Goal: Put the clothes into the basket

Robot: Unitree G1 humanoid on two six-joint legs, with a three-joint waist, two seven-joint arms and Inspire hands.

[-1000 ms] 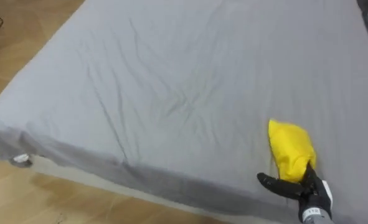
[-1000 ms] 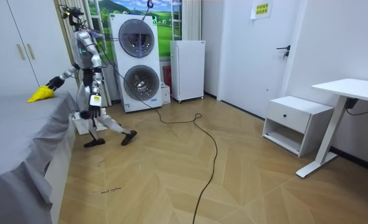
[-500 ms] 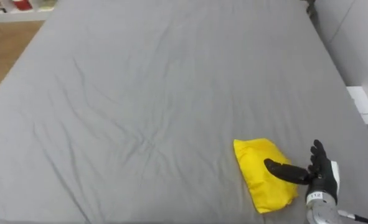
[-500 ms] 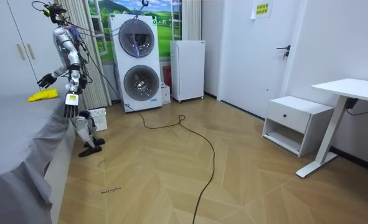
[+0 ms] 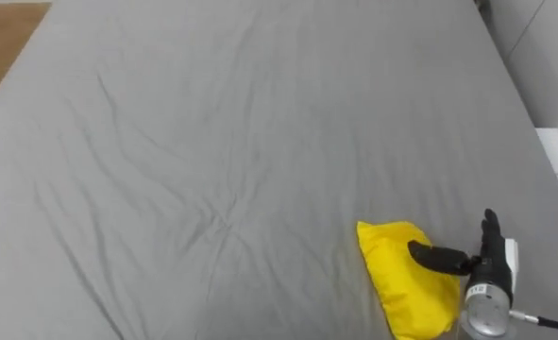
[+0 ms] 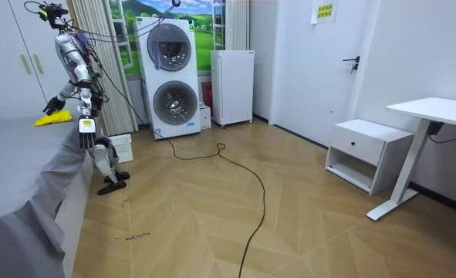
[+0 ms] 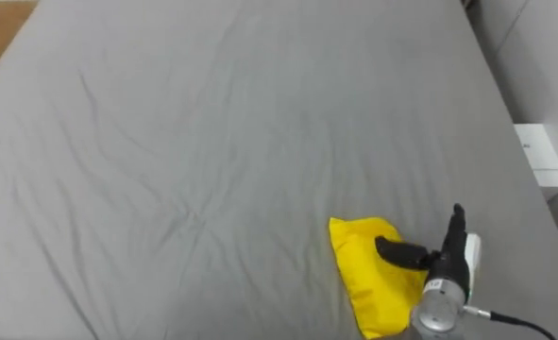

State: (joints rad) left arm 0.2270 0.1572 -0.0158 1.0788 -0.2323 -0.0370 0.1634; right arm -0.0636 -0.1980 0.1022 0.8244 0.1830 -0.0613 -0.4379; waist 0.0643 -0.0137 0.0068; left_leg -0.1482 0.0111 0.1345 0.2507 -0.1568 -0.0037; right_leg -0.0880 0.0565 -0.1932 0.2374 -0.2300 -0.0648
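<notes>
Yellow cloth [image 5: 406, 279] lies on grey bed [image 5: 212, 142]; right robot hand [image 5: 487, 263] wide, thumb seemingly on it.

You've got a big bed [image 5: 212, 142] in a wrinkled grey sheet running right across the eye views. In the room view, stacked washing machines [image 6: 168, 77] sit upper left, with a white cabinet [image 6: 232, 86] just beside them and a white drawer unit [image 6: 366, 153] at right.
</notes>
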